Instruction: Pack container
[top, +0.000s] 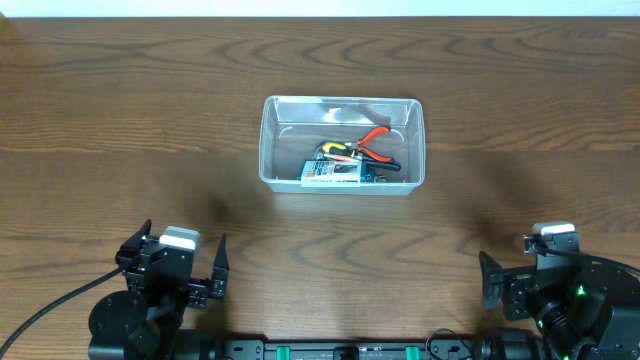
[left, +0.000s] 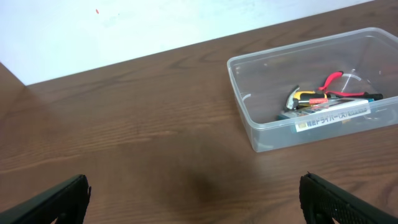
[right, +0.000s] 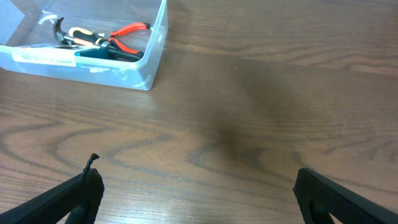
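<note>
Container (top: 340, 100) at mid-table, far from my arms; red pliers (top: 375, 135), blue-and-white box (top: 332, 173) and yellow-handled tool (top: 338, 150) inside. Left gripper (left: 194, 199) and right gripper (right: 196, 193) at near edge, jaws wide, empty. No loose items visible; I judge packing done.

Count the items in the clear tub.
4 visible: red-handled pliers toward the right, a yellow-handled tool and a hammer left of them, a blue-and-white box along the tub's near wall. Others may be hidden beneath.

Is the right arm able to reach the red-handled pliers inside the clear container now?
Probably yes. The container has no lid, the pliers lie on top of the other tools, and nothing stands between them and the open right gripper.
</note>
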